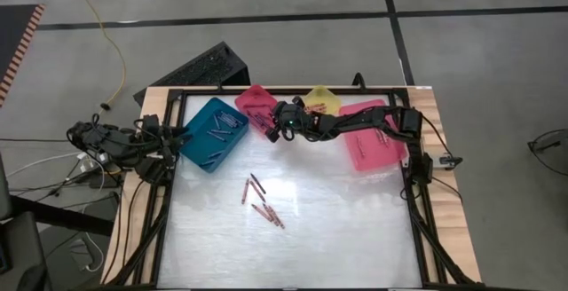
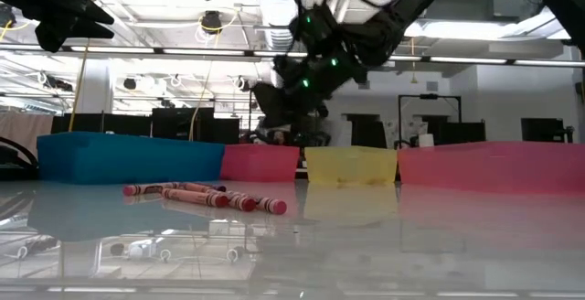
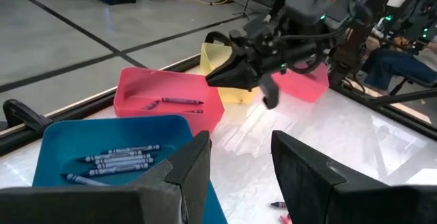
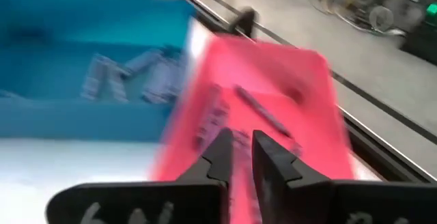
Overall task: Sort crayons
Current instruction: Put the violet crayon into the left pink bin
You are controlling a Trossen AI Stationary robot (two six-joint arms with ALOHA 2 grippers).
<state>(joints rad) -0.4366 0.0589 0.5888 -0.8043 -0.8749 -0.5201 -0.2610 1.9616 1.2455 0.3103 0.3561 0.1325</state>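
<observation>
- Several crayons (image 1: 262, 204) lay loose on the pale, glossy table (image 1: 355, 238), well apart from the right gripper (image 1: 282, 129) and toward the near edge from it.
- Right gripper hung over the small pink bin (image 1: 256, 106), tips pointing mostly sideways. In the right wrist view its fingers (image 4: 220, 154) stood slightly apart with a narrow gap and nothing between them.
- A few purple crayons lay on the bin floor just below the tips, so the step looked like a drop into the pink bin; judged, not seen.
- To do it well: hold over the bin's middle, spread the fingers fully, lift straight up clear of the bin wall before swinging back to the loose pile.
- Teal bin (image 1: 211, 134) sat just beside the pink one, on the far side from the right arm, holding blue-grey crayons. Yellow bin (image 1: 322, 100) and large pink bin (image 1: 373, 140) lay behind the gripper, under its arm.
- Left gripper (image 3: 239, 169) waited by the teal bin, fingers apart, empty.
- Surface: wet-looking sheen, mirrored the bins in the low view; wooden border, black frame.
- Room: grey floor with black tape lines, yellow cable, ceiling strip lights, desks beyond.
</observation>
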